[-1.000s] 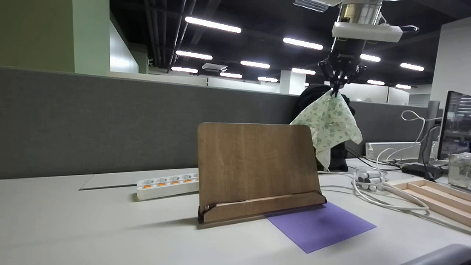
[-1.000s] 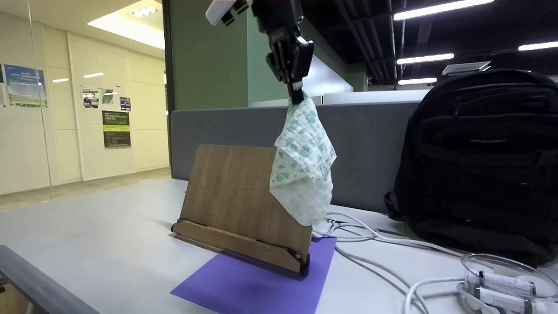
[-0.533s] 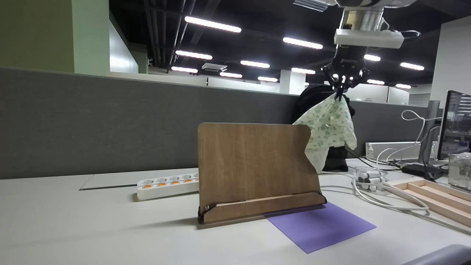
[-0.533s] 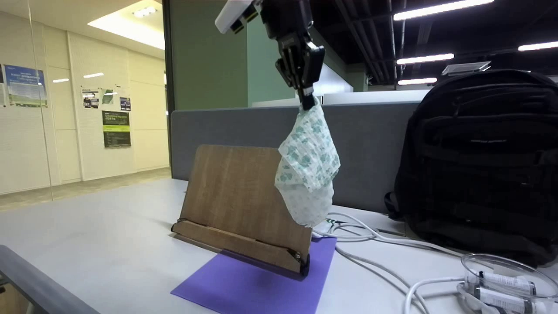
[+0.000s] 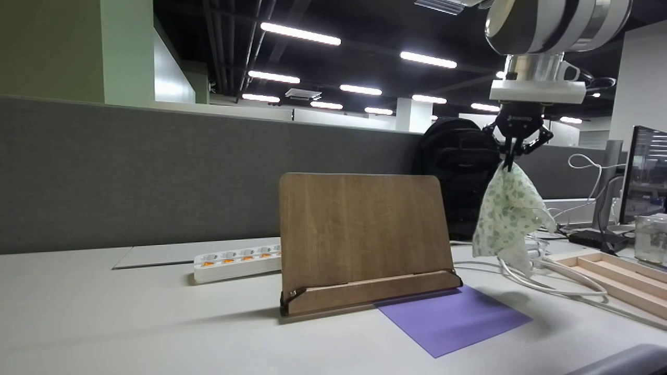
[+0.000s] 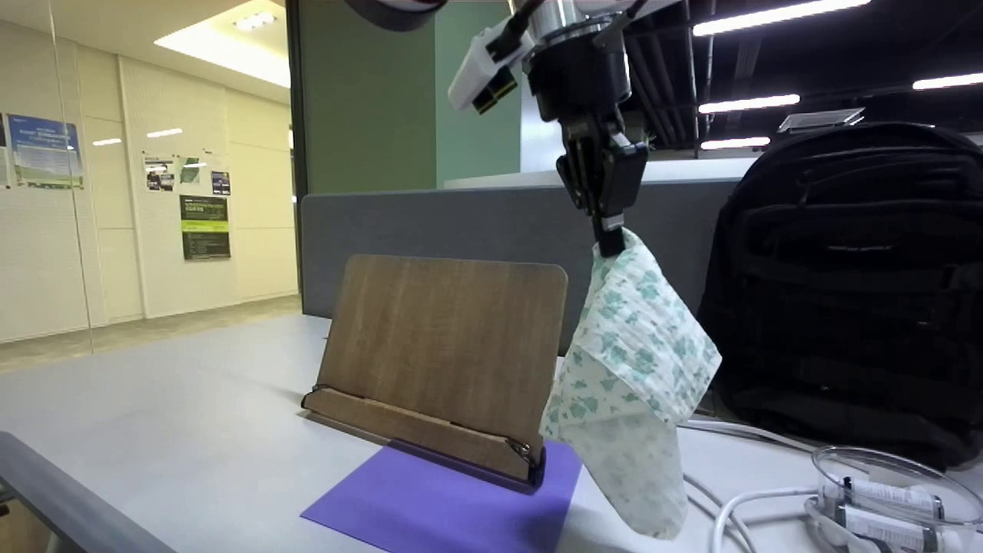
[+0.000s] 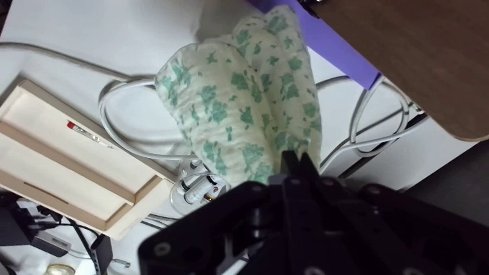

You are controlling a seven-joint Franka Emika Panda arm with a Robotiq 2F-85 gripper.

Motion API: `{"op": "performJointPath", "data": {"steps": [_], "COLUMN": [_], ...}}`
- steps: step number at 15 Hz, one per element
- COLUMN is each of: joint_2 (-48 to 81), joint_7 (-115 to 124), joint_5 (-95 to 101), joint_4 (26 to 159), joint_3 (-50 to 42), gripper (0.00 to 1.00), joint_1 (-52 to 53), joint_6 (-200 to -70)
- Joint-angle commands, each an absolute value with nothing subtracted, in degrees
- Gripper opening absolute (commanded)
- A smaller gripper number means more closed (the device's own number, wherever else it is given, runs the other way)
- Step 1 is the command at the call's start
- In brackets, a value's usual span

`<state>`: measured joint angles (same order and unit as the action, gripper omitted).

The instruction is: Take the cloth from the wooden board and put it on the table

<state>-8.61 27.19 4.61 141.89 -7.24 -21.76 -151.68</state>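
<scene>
The cloth, white with green print, hangs from my gripper (image 5: 508, 165) in both exterior views (image 5: 504, 213) (image 6: 637, 369). My gripper is shut on its upper end, and the rest drapes downward in folds. The cloth also shows below the fingers in the wrist view (image 7: 237, 107). The brown wooden board (image 5: 365, 229) stands tilted on its stand on the white table (image 5: 156, 333). The cloth is apart from the board, beside it on the monitor's side, and its lower tip appears to hang above the table.
A purple sheet (image 5: 458, 323) lies partly under the board. White cables (image 7: 118, 133), a light wooden tray (image 7: 68, 164) and a clear cup with small bottles (image 6: 895, 499) lie near the cloth. A black backpack (image 6: 845, 292) and a monitor (image 5: 646, 177) stand behind. A power strip (image 5: 237, 263) lies beside the board.
My gripper has moved down and away from the board toward the tray and cup, carrying the cloth. The cloth no longer overlaps the board in the exterior views. The board has not moved.
</scene>
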Motion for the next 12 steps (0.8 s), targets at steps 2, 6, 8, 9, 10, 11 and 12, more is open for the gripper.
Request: {"op": "performJointPath", "data": {"steps": [2,6,8,9,10,11,12], "joint_2": [-2.9,-0.5,-0.4,-0.6,-0.9,-1.1,-1.5], "joint_7": [32.0,32.9,34.3,34.4,34.3,34.5,34.6], "joint_5": [4.4,3.8,3.4,3.2,3.1,3.6,3.9], "joint_4": [137.3,135.2,134.8,134.9,135.0,135.2,135.4], "joint_3": [-9.1,-10.1,-10.2,-10.3,-10.4,-10.4,-10.4], "gripper": [0.0,0.26,0.33,0.42,0.48,0.54,0.62], "joint_1": [-20.2,-18.2,-17.1,-16.6,-16.1,-15.8,-15.5], "joint_6": [-150.2,-149.4,-149.5,-149.7,-149.7,-149.9,-150.0]}}
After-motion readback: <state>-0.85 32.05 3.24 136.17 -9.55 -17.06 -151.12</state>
